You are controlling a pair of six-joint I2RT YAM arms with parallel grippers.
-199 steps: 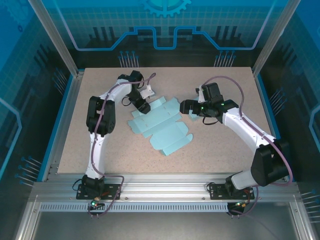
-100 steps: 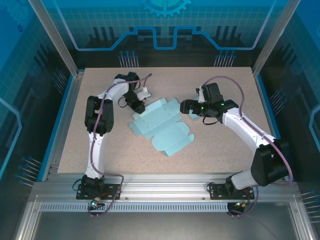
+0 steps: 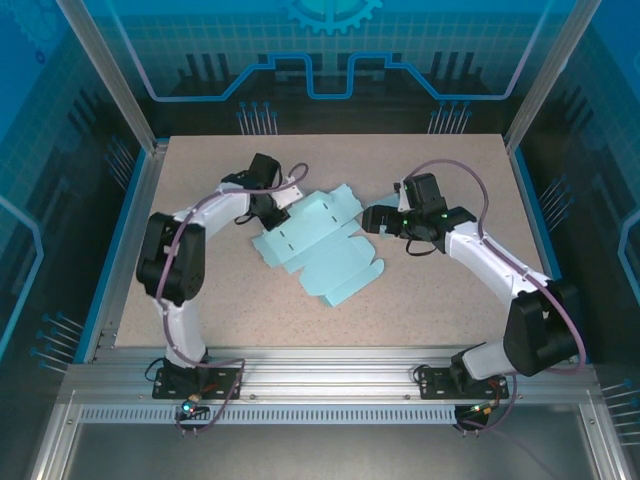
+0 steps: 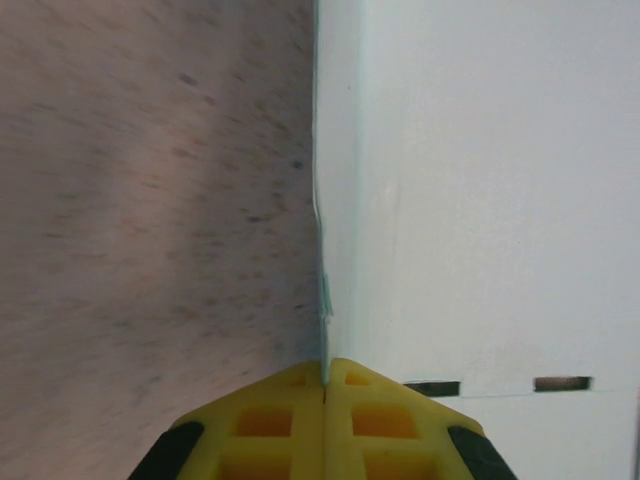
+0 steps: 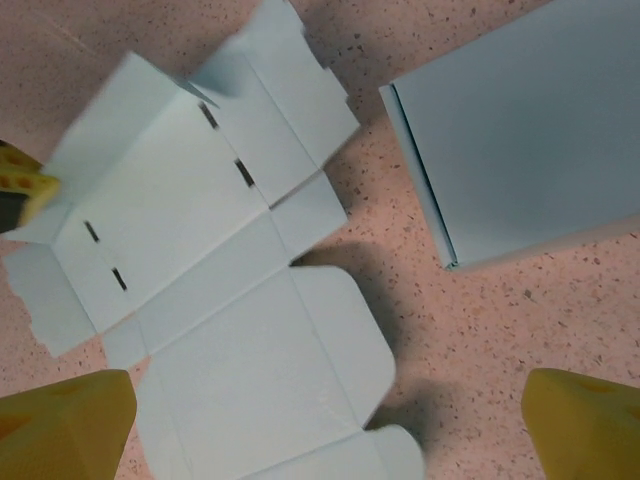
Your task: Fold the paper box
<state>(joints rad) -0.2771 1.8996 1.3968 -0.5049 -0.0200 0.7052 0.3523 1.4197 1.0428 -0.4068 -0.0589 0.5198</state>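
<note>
The paper box (image 3: 318, 245) is a light-blue flat cutout lying unfolded in the middle of the table. My left gripper (image 3: 272, 212) is at the box's upper left flap. In the left wrist view its yellow fingers (image 4: 325, 368) are pressed shut on the thin edge of a box panel (image 4: 480, 200), which rises beside them. My right gripper (image 3: 376, 220) hovers at the box's right side, wide open with nothing between its fingers. In the right wrist view (image 5: 330, 430) it looks down on the spread box (image 5: 230, 290), with a left fingertip (image 5: 25, 185) at the far flap.
A separate light-blue folded piece (image 5: 510, 150) lies on the speckled table just beyond the box in the right wrist view. Blue walls and aluminium posts (image 3: 140, 140) border the table. Bare tabletop (image 3: 250, 310) stretches in front of the box.
The left gripper has closed onto the box's flap edge and its elbow swung out to the left. The box shifted slightly. The right gripper stayed open and barely moved.
</note>
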